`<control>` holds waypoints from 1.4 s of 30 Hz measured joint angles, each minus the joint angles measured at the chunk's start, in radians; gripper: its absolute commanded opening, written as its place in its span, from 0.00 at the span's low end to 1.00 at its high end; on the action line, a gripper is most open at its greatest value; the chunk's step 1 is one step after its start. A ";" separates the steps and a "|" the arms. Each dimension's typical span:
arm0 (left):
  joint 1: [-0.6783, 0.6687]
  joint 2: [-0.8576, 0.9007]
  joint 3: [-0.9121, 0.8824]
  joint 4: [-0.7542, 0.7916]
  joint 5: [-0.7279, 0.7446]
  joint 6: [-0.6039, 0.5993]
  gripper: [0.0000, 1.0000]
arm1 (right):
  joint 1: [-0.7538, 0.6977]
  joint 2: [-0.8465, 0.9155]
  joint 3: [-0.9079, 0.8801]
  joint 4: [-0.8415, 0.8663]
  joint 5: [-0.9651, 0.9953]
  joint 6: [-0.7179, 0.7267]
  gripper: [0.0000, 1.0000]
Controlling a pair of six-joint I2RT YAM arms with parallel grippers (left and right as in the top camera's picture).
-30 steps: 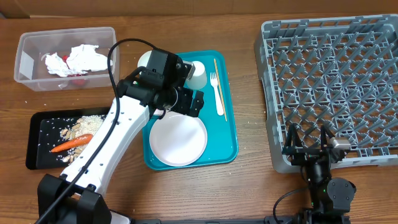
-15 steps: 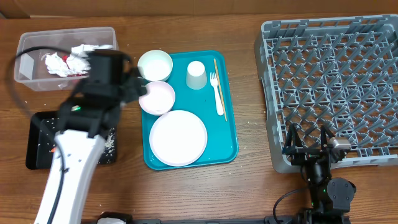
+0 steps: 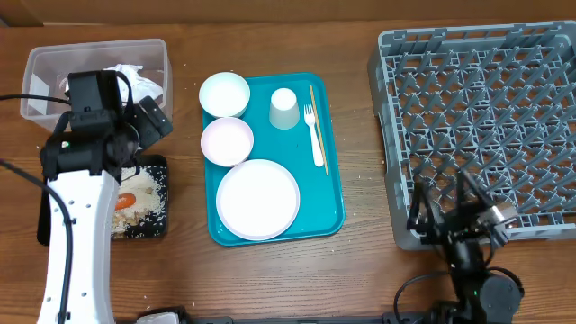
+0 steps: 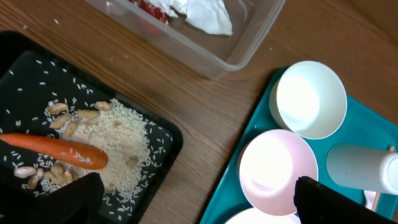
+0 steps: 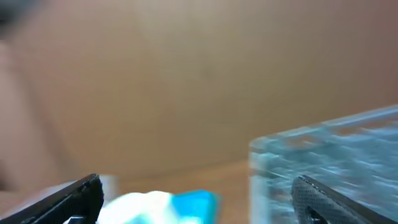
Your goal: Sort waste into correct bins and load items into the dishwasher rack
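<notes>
The orange carrot (image 4: 56,150), beige nut bits (image 4: 60,116) and rice (image 4: 121,140) lie in the black tray (image 3: 155,227). The clear tub (image 3: 40,76) behind it holds crumpled white and red waste. On the teal tray (image 3: 333,211) sit a white bowl, a pink bowl, the plate (image 3: 257,199), the cup (image 3: 284,108) and the fork (image 3: 312,135). My left gripper (image 3: 155,121) (image 4: 193,202) is open and empty, between the black tray and the teal tray. My right gripper (image 3: 445,211) (image 5: 199,193) is open and empty at the front edge of the grey rack (image 3: 486,117).
A thin wooden stick (image 3: 320,126) lies beside the fork on the teal tray. A few crumbs lie on the wood near the trays. The right wrist view is blurred, showing the rack's corner (image 5: 329,149) and a bit of teal tray (image 5: 193,202).
My left arm has swung left from over the teal tray's bowls to above the black tray and tub, uncovering the bowls. My right gripper has shifted slightly.
</notes>
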 measured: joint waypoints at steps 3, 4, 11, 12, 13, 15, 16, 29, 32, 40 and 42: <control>0.000 0.012 0.000 0.003 0.014 0.000 1.00 | 0.000 0.000 0.000 0.023 -0.185 0.221 1.00; 0.000 0.012 0.000 0.003 0.015 0.000 1.00 | 0.000 0.000 0.000 0.054 -0.222 0.306 1.00; 0.000 0.012 0.000 0.003 0.026 0.000 1.00 | 0.000 0.024 0.121 0.026 -0.330 0.471 1.00; 0.000 0.012 0.000 0.002 0.027 0.000 1.00 | 0.000 0.031 0.135 0.015 -0.329 0.461 1.00; 0.000 0.012 0.000 0.005 0.028 0.000 1.00 | 0.000 0.064 0.229 -0.113 -0.335 0.412 1.00; 0.000 0.012 0.000 0.004 0.029 0.000 1.00 | 0.000 0.145 0.365 -0.234 -0.339 0.328 1.00; 0.000 0.013 0.000 0.004 0.029 0.000 1.00 | 0.000 0.202 0.450 -0.294 -0.340 0.274 1.00; 0.000 0.013 0.000 0.006 0.029 0.000 1.00 | 0.308 1.033 1.146 -0.910 -0.161 -0.186 1.00; 0.000 0.013 0.000 0.005 0.029 0.000 1.00 | 0.495 1.145 1.153 -0.907 -0.032 -0.208 1.00; 0.000 0.013 0.000 0.006 0.029 0.000 1.00 | 0.759 1.553 1.160 -0.887 0.222 -0.184 1.00; 0.000 0.013 0.000 0.006 0.029 0.000 1.00 | 0.760 1.632 1.160 -0.885 0.240 -0.164 0.96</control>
